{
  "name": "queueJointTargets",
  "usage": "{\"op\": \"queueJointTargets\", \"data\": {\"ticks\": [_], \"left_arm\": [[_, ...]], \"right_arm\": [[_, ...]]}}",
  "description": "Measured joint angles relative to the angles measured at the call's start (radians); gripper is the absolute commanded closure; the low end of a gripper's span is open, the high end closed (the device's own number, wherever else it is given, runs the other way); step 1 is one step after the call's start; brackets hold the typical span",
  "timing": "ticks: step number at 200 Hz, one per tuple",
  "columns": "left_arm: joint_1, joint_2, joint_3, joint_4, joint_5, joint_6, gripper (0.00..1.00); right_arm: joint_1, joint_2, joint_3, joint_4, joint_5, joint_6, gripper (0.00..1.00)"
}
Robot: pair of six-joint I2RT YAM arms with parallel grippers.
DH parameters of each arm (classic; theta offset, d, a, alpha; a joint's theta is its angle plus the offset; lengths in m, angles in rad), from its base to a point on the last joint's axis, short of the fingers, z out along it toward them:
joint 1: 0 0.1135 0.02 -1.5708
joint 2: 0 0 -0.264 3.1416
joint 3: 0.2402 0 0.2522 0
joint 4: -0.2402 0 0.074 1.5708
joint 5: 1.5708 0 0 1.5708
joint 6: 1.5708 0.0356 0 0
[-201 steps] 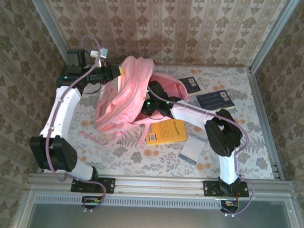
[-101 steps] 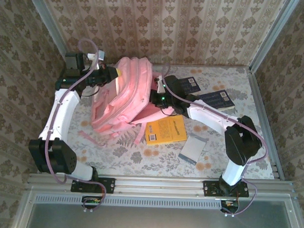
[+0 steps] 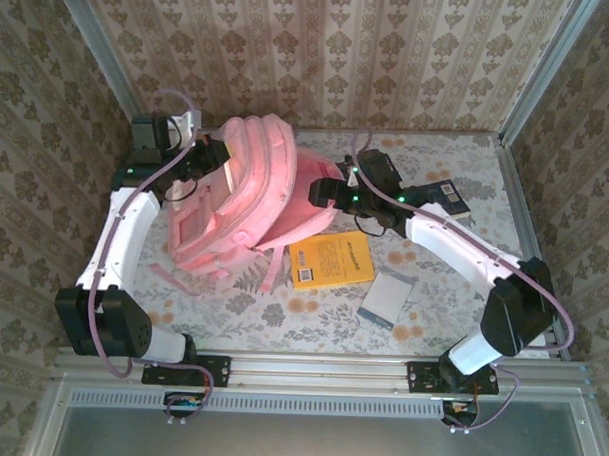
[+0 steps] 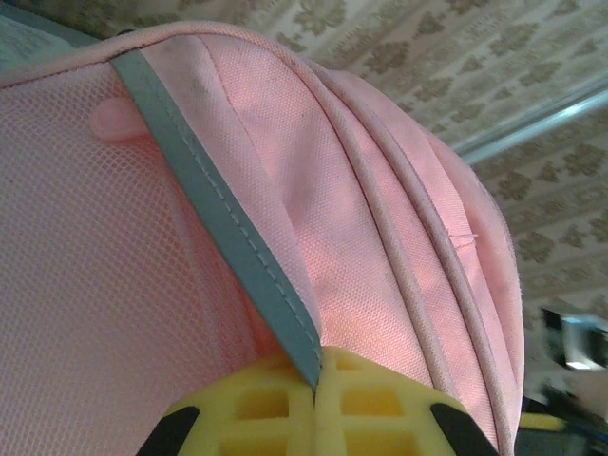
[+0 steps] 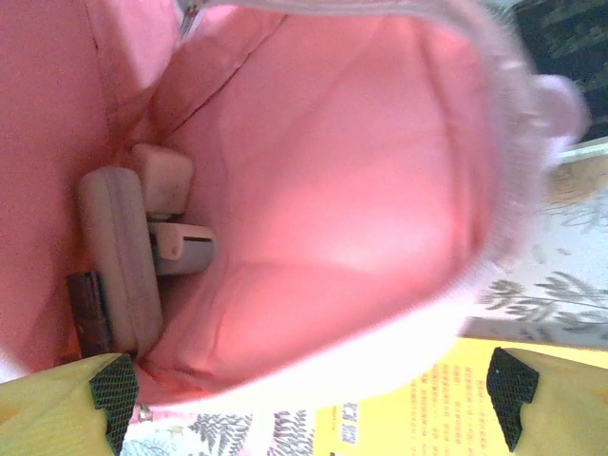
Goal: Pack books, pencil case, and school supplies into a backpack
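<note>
Now, left fingers (image 4: pixel 328 389): I am seeing the two yellow pads pressing together and pinching a grey strip (image 4: pixel 214 204) sewn onto the pink fabric, with no gap showing between them.
Right fingers (image 5: pixel 556 404): they are standing wide apart at the two lower corners of the right wrist view, gripping nothing and pointing into the bag's open mouth.
Backpack (image 3: pixel 241 196): it is sitting propped up at the far left of the desk, with the left fingers gripping it near its top. Its opening is facing right, toward the right arm (image 3: pixel 454 243), and pink straps (image 3: pixel 273 272) are trailing onto the desk on its near side.
Inside the bag: a cream oblong item (image 5: pixel 119 266) is lying against the pink lining on the left of the right wrist view, with two small pale pieces just beside it; I cannot tell what they are.
Orange-yellow book (image 3: pixel 330 260): it is lying flat on the desk just beside the bag's near right edge, outside it; its yellow cover is showing under the bag's rim in the right wrist view.
Silver-grey framed rectangle (image 3: pixel 386 298): it is lying flat near that book, on its near right side and apart from it.
Navy book (image 3: pixel 449 196): it is lying towards the far right, with the right arm crossing in front of it.
Desk (image 3: pixel 281 322): it is wearing a floral cover.
</note>
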Motion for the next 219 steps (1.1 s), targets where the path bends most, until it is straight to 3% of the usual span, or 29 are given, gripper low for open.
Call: {"op": "queueJointTargets", "data": {"ticks": [49,112,158,219], "left_arm": [[-0.034,-0.024,-0.159,0.159,-0.110,-0.014,1.00],[-0.047,0.043,-0.283,0.317,-0.048,-0.132,1.00],[-0.051,0.043,-0.286,0.347,-0.033,-0.166,1.00],[-0.072,0.043,-0.286,0.344,-0.034,-0.168,1.00]], "right_arm": [[-0.019,-0.097,-0.075,-0.107,0.032,-0.052,0.08],[0.022,-0.166,-0.252,-0.291,0.049,-0.066,0.14],[0.133,-0.156,-0.344,-0.335,0.115,-0.041,0.17],[0.146,-0.091,-0.426,-0.340,0.193,0.045,0.24]]}}
